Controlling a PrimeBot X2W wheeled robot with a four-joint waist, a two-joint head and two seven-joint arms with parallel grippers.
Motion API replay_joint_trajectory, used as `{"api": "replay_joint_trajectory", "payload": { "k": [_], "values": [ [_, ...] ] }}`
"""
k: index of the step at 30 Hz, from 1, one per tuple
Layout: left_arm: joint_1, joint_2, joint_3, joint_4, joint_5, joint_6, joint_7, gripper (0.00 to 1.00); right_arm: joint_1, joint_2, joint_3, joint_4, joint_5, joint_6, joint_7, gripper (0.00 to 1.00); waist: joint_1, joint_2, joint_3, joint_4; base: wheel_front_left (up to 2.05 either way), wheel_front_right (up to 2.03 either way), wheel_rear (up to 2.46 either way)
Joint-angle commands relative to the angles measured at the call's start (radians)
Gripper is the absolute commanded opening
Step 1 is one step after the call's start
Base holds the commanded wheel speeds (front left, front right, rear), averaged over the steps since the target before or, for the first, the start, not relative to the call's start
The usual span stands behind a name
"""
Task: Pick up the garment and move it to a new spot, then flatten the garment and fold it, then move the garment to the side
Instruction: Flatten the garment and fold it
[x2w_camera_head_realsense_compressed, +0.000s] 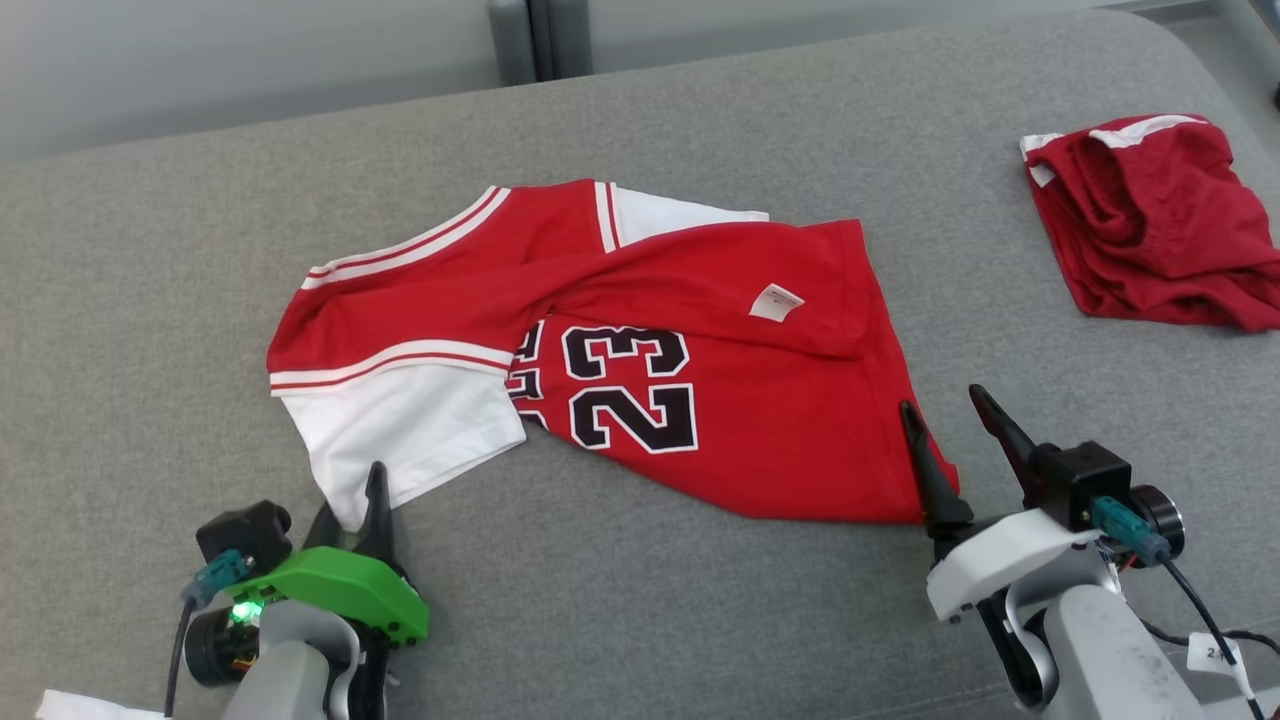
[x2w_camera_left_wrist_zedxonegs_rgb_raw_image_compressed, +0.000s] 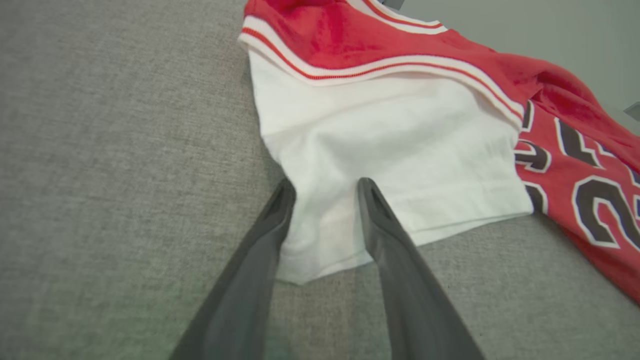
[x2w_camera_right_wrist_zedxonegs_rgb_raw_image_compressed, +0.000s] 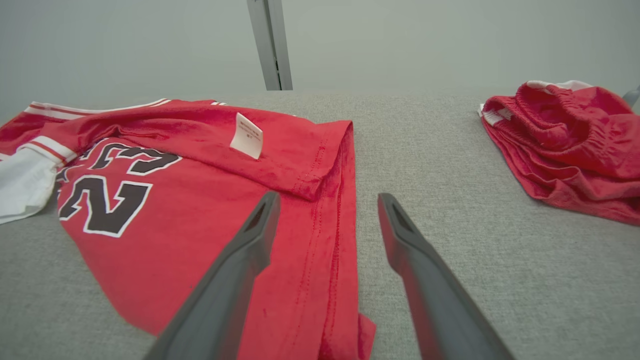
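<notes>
Jersey (x2w_camera_head_realsense_compressed: 760, 420) lying crumpled, unfolded.
I am straddling the sleeve (x2w_camera_left_wrist_zedxonegs_rgb_raw_image_compressed: 390, 140), left end effector (x2w_camera_left_wrist_zedxonegs_rgb_raw_image_compressed: 326, 184) apart; right end effector (x2w_camera_right_wrist_zedxonegs_rgb_raw_image_compressed: 328, 199) apart.

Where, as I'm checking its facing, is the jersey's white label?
Head view: small white fabric label sits on the red jersey's folded-over flap, up-right of the black 23.

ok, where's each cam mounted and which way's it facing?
Head: on the head, facing forward-down at the red 23 jersey; left end effector and right end effector at bottom corners.
Left wrist: along its own fingers at the jersey's white sleeve.
Right wrist: along its own fingers at the jersey's hem, red shorts at right.
Shared: jersey in all three; shorts in head and right wrist.
</notes>
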Motion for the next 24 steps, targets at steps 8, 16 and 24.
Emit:
{"api": "replay_joint_trajectory", "payload": {
  "k": [8,16,24],
  "values": [
    [-0.018,0.020,-0.038,-0.095,-0.029,-0.005,-0.009,0.00,-0.143,-0.003,0.018,0.186,0.133,-0.002,-0.004,1.00,0.0000,0.0000,0.049,0.069,0.00,0.00,0.00],
    [0.033,0.017,-0.017,-0.246,0.014,-0.006,-0.009,0.00,-0.279,-0.004,0.066,0.383,0.290,-0.002,0.029,1.00,0.0000,0.0000,0.075,0.119,0.00,0.00,0.00],
    [0.048,0.007,-0.015,-0.304,0.038,-0.006,-0.009,0.00,-0.372,-0.004,0.086,0.489,0.379,-0.002,0.024,1.00,0.0000,0.0000,0.090,0.132,0.00,0.00,0.00]
  ]
}}
